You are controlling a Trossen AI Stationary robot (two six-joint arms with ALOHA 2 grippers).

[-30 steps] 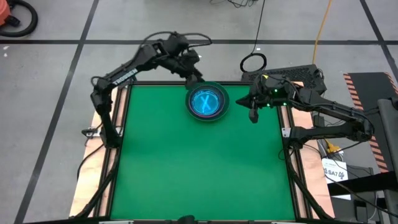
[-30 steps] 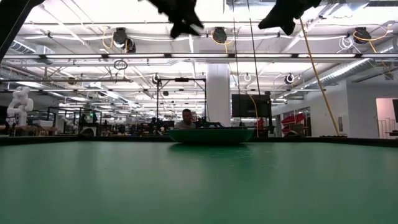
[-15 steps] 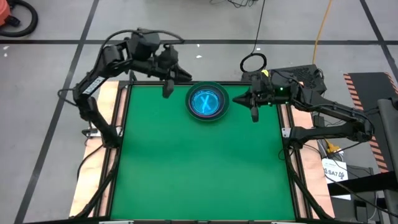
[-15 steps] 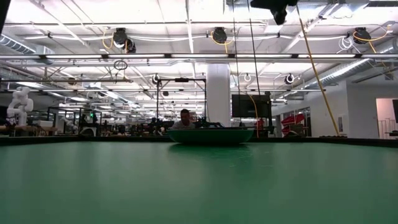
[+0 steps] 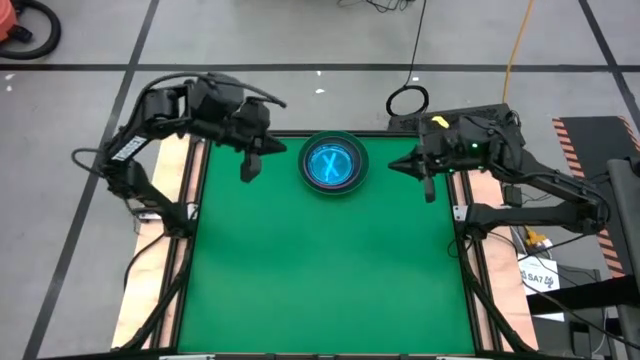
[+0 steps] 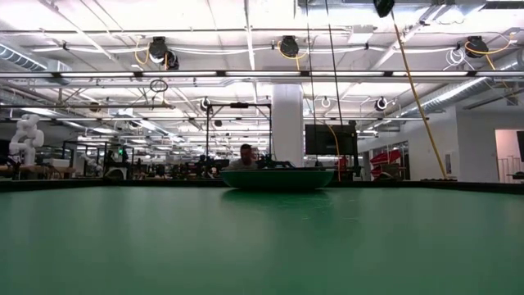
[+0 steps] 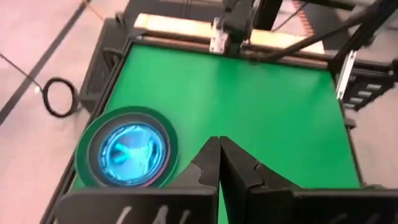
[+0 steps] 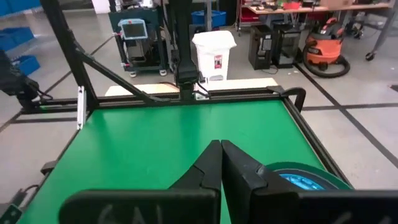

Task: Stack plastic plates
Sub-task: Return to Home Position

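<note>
- The plastic plates (image 5: 334, 163) sit as one nested stack near the far edge of the green table (image 5: 320, 270), about midway across its width.
- The left gripper (image 5: 249, 170) hangs to one side of the stack and the right gripper (image 5: 429, 188) to the other. Both are clear of it, and neither is clearly nearer.
- The left wrist view shows the left gripper's fingers pressed together and holding nothing. The right wrist view shows the same for the right gripper.
- The plates are round, so they have no long axis to line up with.
- A dark green-grey plate forms the outer rim, with a translucent cyan plate uppermost inside it. A thin pink edge can be made out between them.
- Judged from this, the stacking looks complete, and the arms need only draw away sideways from the pile.
</note>
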